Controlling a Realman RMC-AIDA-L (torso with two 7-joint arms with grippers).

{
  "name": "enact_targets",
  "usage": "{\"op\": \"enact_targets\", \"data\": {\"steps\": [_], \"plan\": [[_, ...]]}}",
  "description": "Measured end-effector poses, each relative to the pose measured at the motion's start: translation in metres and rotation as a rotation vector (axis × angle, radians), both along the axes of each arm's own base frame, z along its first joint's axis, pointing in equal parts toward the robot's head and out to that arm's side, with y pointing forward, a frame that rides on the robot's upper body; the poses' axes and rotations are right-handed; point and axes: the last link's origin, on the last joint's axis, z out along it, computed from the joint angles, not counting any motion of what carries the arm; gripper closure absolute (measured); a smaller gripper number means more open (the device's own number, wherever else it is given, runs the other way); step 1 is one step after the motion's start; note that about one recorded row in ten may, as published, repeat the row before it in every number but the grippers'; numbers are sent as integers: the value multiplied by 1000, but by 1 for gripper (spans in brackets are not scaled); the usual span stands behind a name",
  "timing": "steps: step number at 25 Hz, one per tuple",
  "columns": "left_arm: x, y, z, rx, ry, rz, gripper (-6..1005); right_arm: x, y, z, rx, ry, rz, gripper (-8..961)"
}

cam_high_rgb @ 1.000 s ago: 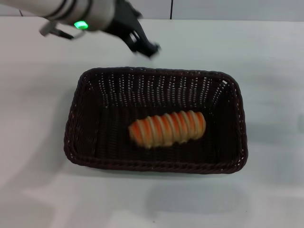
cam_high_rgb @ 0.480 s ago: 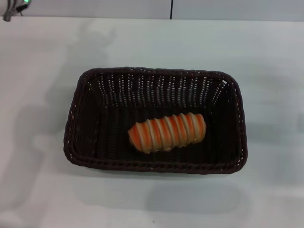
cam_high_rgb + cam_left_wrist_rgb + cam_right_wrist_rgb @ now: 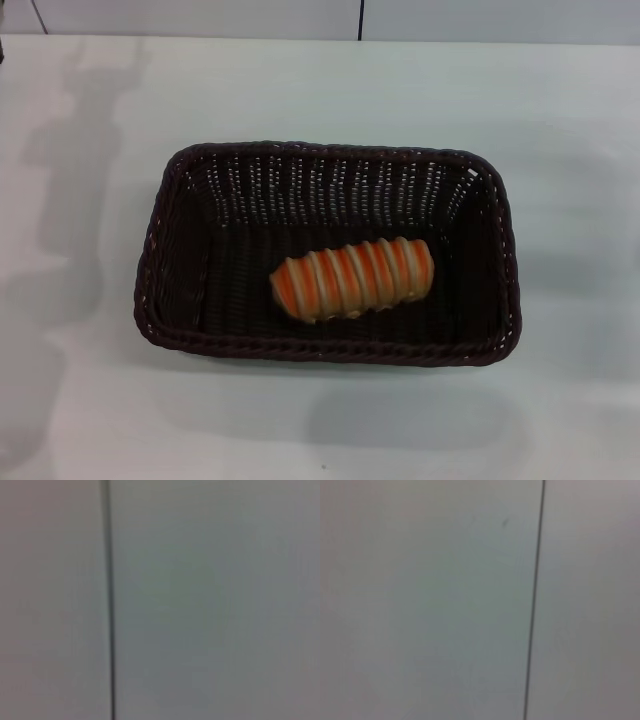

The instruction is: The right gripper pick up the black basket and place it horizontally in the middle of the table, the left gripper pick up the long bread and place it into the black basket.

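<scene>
The black basket (image 3: 180,250) lies with its long side across the middle of the white table (image 3: 90,400) in the head view. The long bread (image 3: 352,277), tan with orange stripes, lies inside it on the basket floor, slightly right of centre and a little tilted. Neither gripper shows in any view. Both wrist views show only a plain grey surface with a thin dark seam. Only the left arm's shadow falls on the table at the far left.
A wall panel with a dark vertical seam (image 3: 360,18) runs along the table's far edge. The seam also shows in the left wrist view (image 3: 107,600) and the right wrist view (image 3: 534,600).
The left arm, above the basket's far rim a second ago, has drawn away to the upper left and out of view. The bread has shifted slightly toward the near rim; the basket has not moved.
</scene>
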Motion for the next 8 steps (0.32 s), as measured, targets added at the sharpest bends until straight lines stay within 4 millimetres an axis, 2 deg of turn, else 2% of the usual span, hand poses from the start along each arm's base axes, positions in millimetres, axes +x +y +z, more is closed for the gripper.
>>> {"op": "enact_targets", "data": {"steps": [2, 3, 4, 6, 8], "plan": [[-3, -2, -1, 23, -15, -5, 157, 1, 2, 4, 15, 5, -4, 497], [-13, -9, -4, 84, -73, -23, 157, 0, 4, 6, 21, 6, -4, 497], [-13, -9, -4, 84, -73, -23, 157, -1, 7, 8, 31, 5, -4, 497], [-32, -22, -7, 150, -166, -60, 157, -2, 9, 10, 34, 1, 0, 497], [-37, -25, -7, 157, -199, -75, 157, -3, 11, 10, 34, 0, 2, 497]]}}
